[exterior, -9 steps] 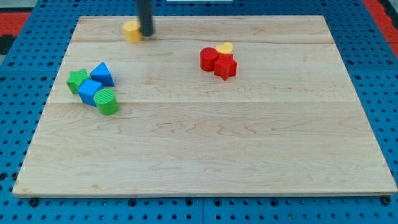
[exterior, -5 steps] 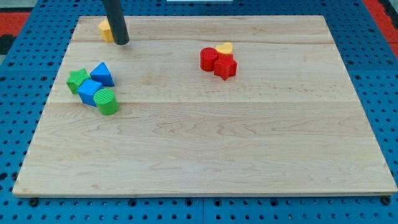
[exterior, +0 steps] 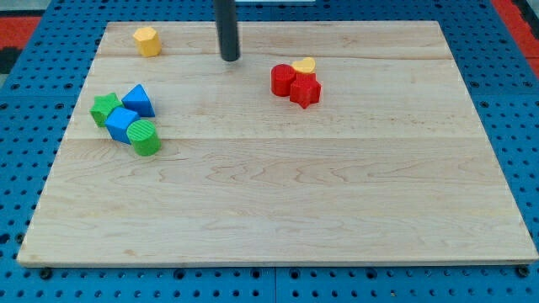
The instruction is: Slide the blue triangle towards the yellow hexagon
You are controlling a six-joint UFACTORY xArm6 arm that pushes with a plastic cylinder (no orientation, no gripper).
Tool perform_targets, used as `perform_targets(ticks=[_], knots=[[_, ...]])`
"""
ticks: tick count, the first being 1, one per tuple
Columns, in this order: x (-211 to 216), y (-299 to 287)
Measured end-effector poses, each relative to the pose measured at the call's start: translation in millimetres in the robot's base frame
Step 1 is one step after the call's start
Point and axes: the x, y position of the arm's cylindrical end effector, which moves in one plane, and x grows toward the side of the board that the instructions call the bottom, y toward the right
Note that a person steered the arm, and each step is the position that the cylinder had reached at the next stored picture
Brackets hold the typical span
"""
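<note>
While my tip (exterior: 230, 58) rests on bare wood, touching nothing, the blue triangle (exterior: 139, 100) sits well off toward the view's lower left, crowded by green and blue blocks. The yellow hexagon (exterior: 147, 40) lies left of my tip, alone, so no push has begun.

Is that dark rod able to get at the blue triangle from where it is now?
Probably yes: my tip has bare board between it and the blue triangle, whose upper and right sides are open.
</note>
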Motion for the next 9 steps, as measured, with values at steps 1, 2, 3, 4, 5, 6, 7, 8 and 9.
perform_targets(ticks=[1, 2, 3, 4, 5, 6, 7, 8, 9], knots=[[13.0, 20.6], [35.0, -59.2], [12.7, -139.6], [47.4, -182.8], [73.4, -188.8], [118.4, -139.3], [150.3, -145.0], [146.7, -112.6], [87.4, -88.6]])
